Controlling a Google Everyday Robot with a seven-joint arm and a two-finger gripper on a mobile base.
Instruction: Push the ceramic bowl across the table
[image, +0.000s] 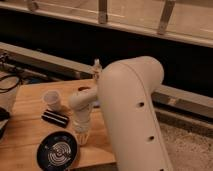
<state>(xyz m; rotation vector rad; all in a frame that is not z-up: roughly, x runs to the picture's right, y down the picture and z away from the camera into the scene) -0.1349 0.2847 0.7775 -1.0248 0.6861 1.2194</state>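
Sitting near the surface (30, 102) front edge, the bowl (56, 152) could slide off; the pincer (81, 138), grip state unclear, hovers just beside it.

The light-brown wooden plank surface (25, 127) carries a round, shallow, glossy black ceramic bowl (57, 151) near its front edge. A flat black rectangular bar (55, 118) lies behind the bowl, with a small white cup (52, 99) just beyond. The robot's hand (82, 137) hangs just right of the bowl's rim.

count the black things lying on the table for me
2: the ceramic bowl at the table near edge, and a flat black bar behind it, by the white cup. The gripper hangs right of the bowl. The arm may hide more.
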